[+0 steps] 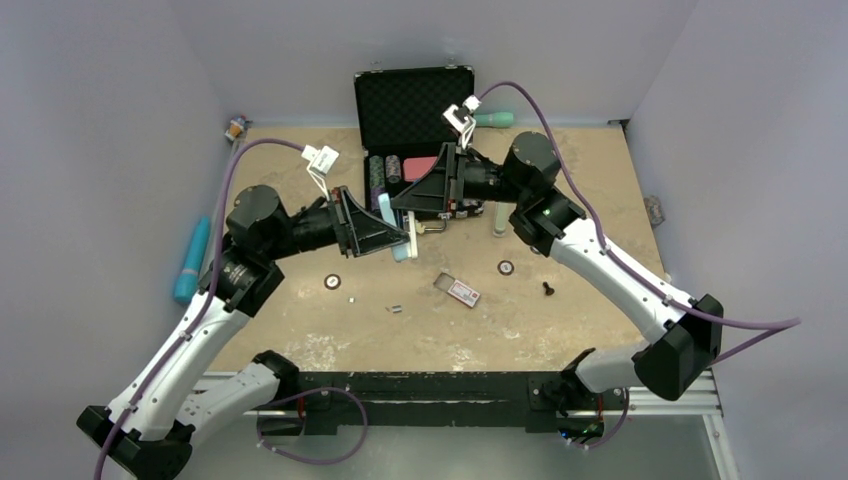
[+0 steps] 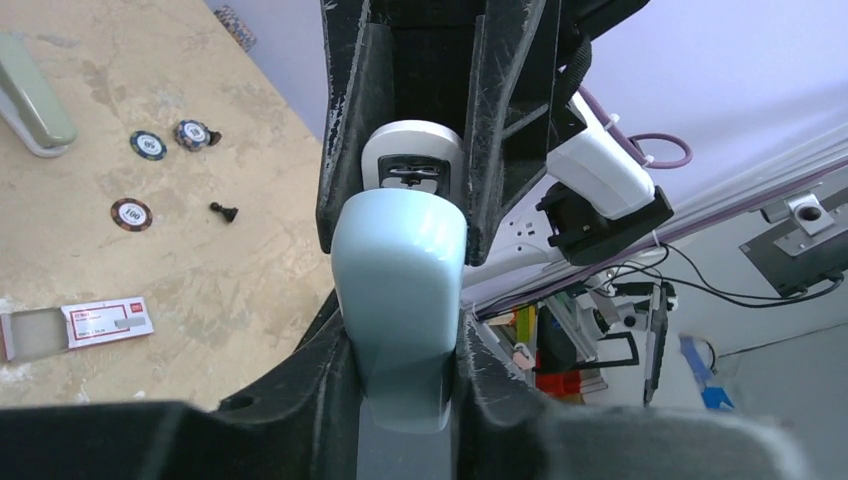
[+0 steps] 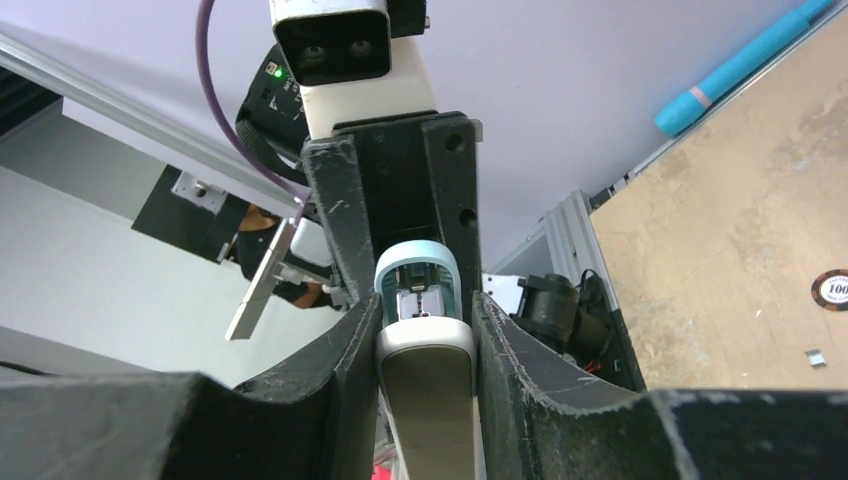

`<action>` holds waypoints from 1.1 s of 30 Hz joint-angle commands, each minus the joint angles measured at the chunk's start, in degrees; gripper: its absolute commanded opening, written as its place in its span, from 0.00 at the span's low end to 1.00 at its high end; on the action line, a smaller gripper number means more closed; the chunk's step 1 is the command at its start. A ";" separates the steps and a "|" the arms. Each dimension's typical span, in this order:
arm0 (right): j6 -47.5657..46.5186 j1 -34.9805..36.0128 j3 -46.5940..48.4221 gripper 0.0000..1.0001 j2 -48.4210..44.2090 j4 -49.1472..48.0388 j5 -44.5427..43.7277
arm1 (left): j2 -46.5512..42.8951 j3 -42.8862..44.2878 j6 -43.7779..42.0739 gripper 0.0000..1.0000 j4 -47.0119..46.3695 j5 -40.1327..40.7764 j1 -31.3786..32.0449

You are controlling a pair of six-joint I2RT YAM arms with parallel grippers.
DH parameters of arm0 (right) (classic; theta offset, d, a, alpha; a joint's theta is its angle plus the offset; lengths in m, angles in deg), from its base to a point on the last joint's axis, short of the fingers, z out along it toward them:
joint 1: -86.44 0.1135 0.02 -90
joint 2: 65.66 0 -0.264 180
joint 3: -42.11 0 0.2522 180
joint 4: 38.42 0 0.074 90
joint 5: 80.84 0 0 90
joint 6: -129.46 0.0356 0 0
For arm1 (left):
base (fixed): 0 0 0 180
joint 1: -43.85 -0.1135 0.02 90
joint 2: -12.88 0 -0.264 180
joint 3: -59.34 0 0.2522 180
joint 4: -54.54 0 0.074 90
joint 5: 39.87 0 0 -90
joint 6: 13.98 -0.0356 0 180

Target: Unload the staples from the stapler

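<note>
The left gripper [image 1: 404, 240] is clenched on the pale-blue half of the stapler [image 2: 400, 260], its fingers [image 2: 335, 345] pressed against both sides. The right gripper [image 3: 425, 305] meets it head-on and is clamped on the stapler's grey-white half, so the stapler hangs between the two above the tabletop [image 1: 560, 200]. Two loose staples [image 1: 395, 309] lie flat on the tabletop, below the stapler and nearer the arm bases, clear of both grippers; the second staple [image 1: 352, 298] lies to the left of the first. An open staple box [image 1: 458, 290] lies on the right of them. Whether staples sit in the stapler's open channel cannot be told.
</note>
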 commanded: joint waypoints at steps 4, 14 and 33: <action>-2.01 -0.09 4.03 0.55 -1.32 5.57 -0.97 | -0.48 2.94 -4.24 0.00 5.57 2.00 0.40; -21.92 -2.61 12.49 0.99 -1.25 41.00 -21.38 | -0.83 7.50 -10.85 0.00 25.76 14.35 0.31; -24.87 -2.64 0.78 0.97 -15.32 56.85 -43.52 | 19.40 4.49 -0.16 0.00 39.02 37.89 -0.58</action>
